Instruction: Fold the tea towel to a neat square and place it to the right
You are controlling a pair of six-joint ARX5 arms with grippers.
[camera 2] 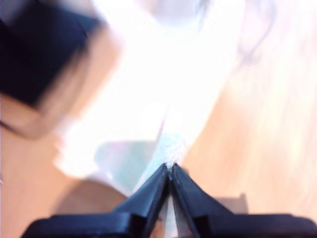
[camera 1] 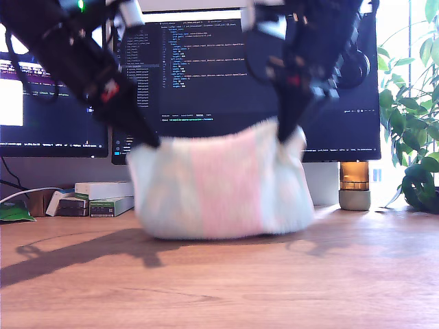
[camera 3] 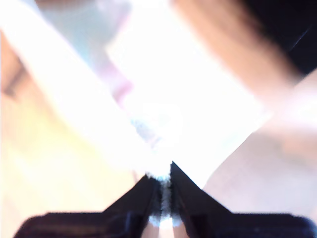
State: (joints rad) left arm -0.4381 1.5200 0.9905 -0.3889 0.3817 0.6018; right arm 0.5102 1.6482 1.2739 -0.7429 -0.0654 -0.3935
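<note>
The tea towel (camera 1: 219,181), fluffy white with faint pink and mint patches, hangs lifted in front of the monitors, its lower edge brushing the wooden desk (camera 1: 226,281). In the exterior view a black arm pinches each upper corner, one at that view's left (camera 1: 147,140) and one at its right (camera 1: 288,133). The wrist views do not settle which arm is which. My first gripper (camera 2: 171,168) is shut on a fold of the towel (camera 2: 163,99). My second gripper (camera 3: 166,178) is shut on the towel (camera 3: 163,119), with pile showing between its fingers. Both wrist views are blurred.
Two monitors (camera 1: 206,68) stand behind the towel. Small boxes (camera 1: 103,199) lie at the exterior view's left on the desk. A jar (camera 1: 354,185) and a leafy plant (camera 1: 411,123) stand at that view's right. Bare wood stretches in front of the towel.
</note>
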